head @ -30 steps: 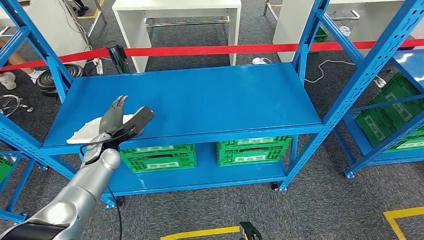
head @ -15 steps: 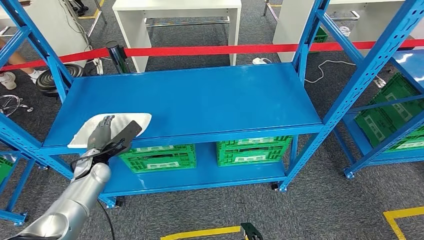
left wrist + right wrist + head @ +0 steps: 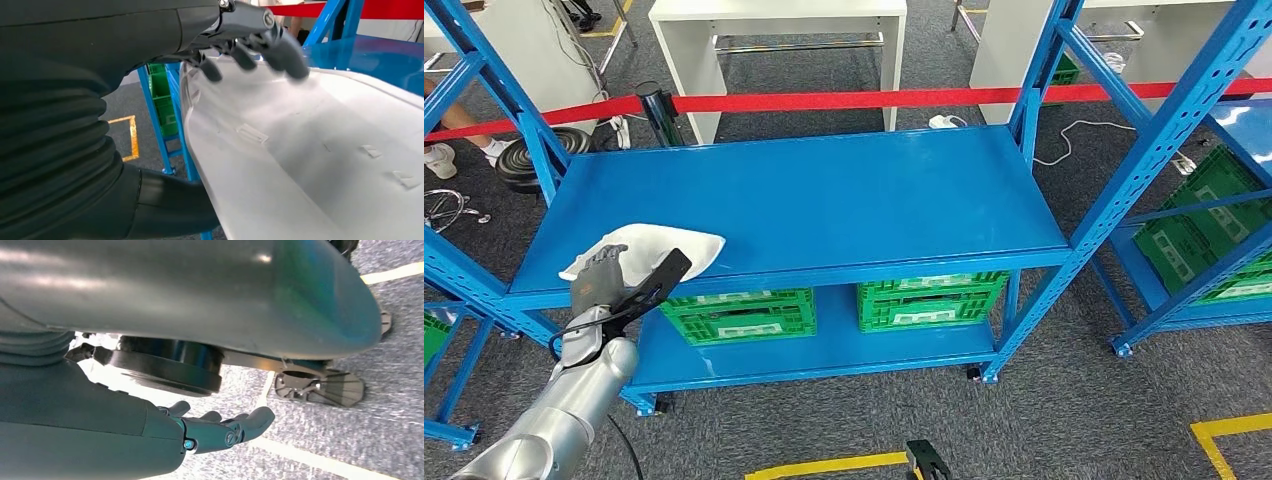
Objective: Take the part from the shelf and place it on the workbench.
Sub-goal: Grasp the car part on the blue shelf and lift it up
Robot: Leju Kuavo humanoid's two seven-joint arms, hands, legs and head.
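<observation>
The white part [image 3: 659, 248] is covered from above by the spread fingers of the left hand [image 3: 602, 276] at the shelf's [image 3: 824, 200] near left edge, apparently so it can be grasped; no firm grip is seen.

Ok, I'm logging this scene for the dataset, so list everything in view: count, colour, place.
part: one, white, front left corner of shelf
shelf: one, blue, centre
crates: two, green, lower level of shelf
tape: one, red, behind shelf
tables: white, beyond tape
floor lines: yellow, near floor
left hand: fingers over the part's near edge
right hand: hanging over the floor, fingers apart, holding nothing
</observation>
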